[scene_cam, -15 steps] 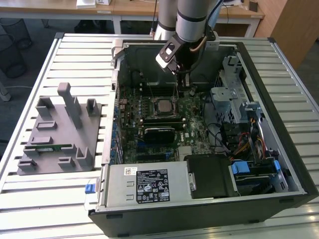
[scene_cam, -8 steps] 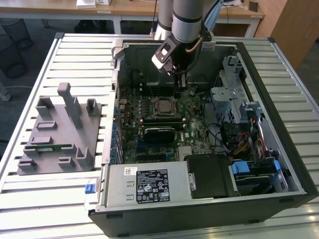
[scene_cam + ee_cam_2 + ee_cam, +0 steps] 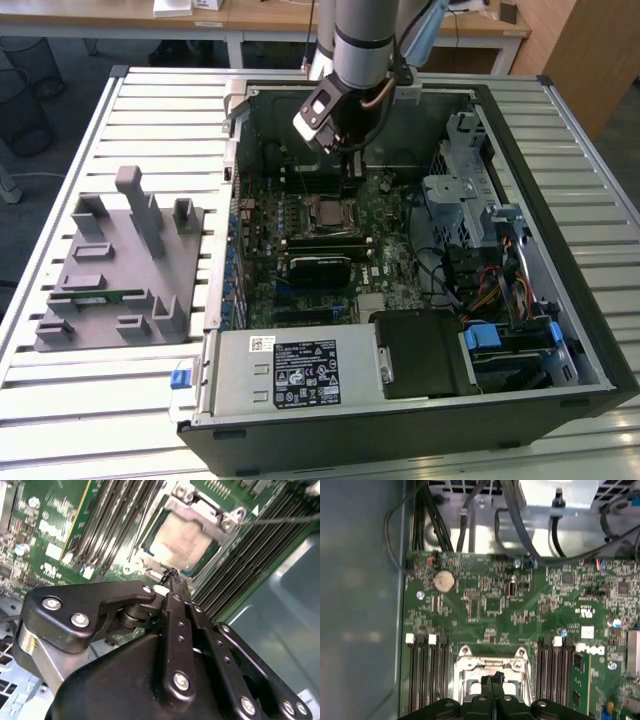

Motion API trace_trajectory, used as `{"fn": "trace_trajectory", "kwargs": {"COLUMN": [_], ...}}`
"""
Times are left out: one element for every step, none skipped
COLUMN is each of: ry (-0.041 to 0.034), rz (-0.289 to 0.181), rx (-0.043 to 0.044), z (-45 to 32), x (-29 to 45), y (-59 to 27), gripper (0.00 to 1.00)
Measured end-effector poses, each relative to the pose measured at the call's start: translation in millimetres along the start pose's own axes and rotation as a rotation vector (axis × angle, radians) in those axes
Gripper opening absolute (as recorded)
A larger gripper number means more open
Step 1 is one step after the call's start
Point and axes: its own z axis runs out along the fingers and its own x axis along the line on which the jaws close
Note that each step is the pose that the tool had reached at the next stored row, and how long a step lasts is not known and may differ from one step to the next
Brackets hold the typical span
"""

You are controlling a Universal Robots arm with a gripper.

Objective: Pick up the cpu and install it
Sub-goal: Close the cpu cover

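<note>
second wrist view: hovers with gripper [image 3: 172, 576] pressed together, empty, just above socket [image 3: 227, 522] holding seated cpu [image 3: 186, 541]; placing apparently done, latching unclear.

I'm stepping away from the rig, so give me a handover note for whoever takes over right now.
Gripper: fingers shut together, holding nothing, hovering close over the metal socket frame.
CPU: the small flat square chip with the pale silver top lies inside that frame, on the green motherboard.
Done: the chip is in the socket and the gripper has let go of it.
Left: the views do not show whether the chip is fully seated and latched.
</note>
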Motion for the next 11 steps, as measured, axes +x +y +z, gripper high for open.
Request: {"fn": "trace_trajectory", "kwargs": {"ry": [0.0000, 0.0000, -0.0001, 0.0000, 0.0000, -0.0001, -0.0002, -0.0002, -0.0002, -0.0001, -0.0001], "rz": [0.000, 0.000, 0.000, 0.000, 0.000, 0.000, 0.000, 0.000, 0.000, 0.000, 0.000], "rx": [0.0000, 0.0000, 0.0000, 0.0000, 0.0000, 0.0000, 0.0001, 0.0001, 0.0001, 0.0000, 0.0000], "z": [0.5, 1.0, 1.4, 1.8, 2.1, 2.3, 2.4, 2.5, 2.5, 2.6, 2.6], "x": [0.0, 0.1, 0.1, 0.2, 0.2, 0.2, 0.2, 0.2, 0.2, 0.2, 0.2], "y": [-2.2, -4.0, -5.7, -6.9, -7.6, -8.1, -8.5, -8.5, -8.6, -8.6, -8.7], "gripper": [0.11, 0.11, 0.11, 0.11, 0.11, 0.11, 0.11, 0.11, 0.11, 0.11, 0.11]}}
